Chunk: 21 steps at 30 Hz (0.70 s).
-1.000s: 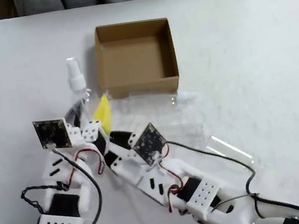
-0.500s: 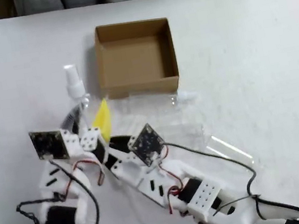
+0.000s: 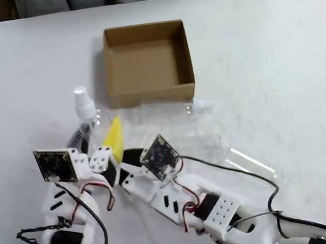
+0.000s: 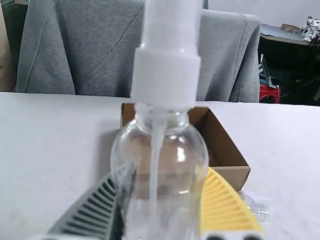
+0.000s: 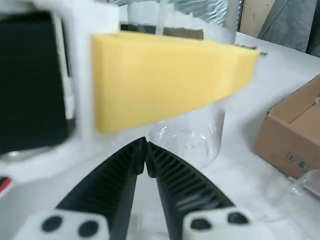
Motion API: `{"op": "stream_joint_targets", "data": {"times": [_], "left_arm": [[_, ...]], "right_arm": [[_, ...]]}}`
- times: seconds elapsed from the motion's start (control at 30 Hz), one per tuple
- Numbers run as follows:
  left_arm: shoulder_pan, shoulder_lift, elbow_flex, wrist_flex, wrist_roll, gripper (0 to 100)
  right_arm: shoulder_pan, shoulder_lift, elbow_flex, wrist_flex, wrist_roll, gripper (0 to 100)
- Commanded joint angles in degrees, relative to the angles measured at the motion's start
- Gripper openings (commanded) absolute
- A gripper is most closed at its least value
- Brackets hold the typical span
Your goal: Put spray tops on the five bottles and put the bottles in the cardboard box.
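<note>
Left pincer (image 4: pixel 161 174) pinching clear bottle (image 4: pixel 159 150): upright, spray top (image 4: pixel 166 65) on neck, outside cardboard box (image 3: pixel 146 95), near its front corner. Right pincer (image 5: pixel 145 150) pressed together, tips touching, just beside left one. Another bottle (image 3: pixel 201 105) lying on table (image 3: pixel 275 47) by box front.

White table (image 3: pixel 275 47), pretty plain. Sitting on it around 12 o'clock from the middle is the open cardboard box (image 3: pixel 152 95), no flaps. Just off the box's 5 o'clock corner a clear bottle (image 3: pixel 201 104) lies on its side, touching or nearly touching the box, can't really tell. A second bottle (image 3: pixel 250 162) lies out toward 4 o'clock, mostly just glare.
</note>
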Motion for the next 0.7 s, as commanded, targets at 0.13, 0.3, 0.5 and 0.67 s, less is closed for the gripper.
{"op": "stream_joint_targets", "data": {"times": [0.13, 0.3, 0.5, 0.67], "left_arm": [[3.6, -1.5, -2.8, 0.3, -1.7, 2], [3.6, -1.5, -2.8, 0.1, -1.7, 2], [3.0, -1.5, -2.7, -1.7, -1.6, 2], [-1.8, -1.5, 0.6, -10.9, -1.5, 2]], "right_arm": [[8.0, -0.2, -3.9, -2.7, -0.7, 1.6], [8.0, -0.2, -3.9, -2.7, -0.7, 1.6], [8.0, -0.2, -3.9, -1.4, -0.3, 1.5], [10.7, -0.4, -5.8, 5.8, -0.2, 1.5]]}}
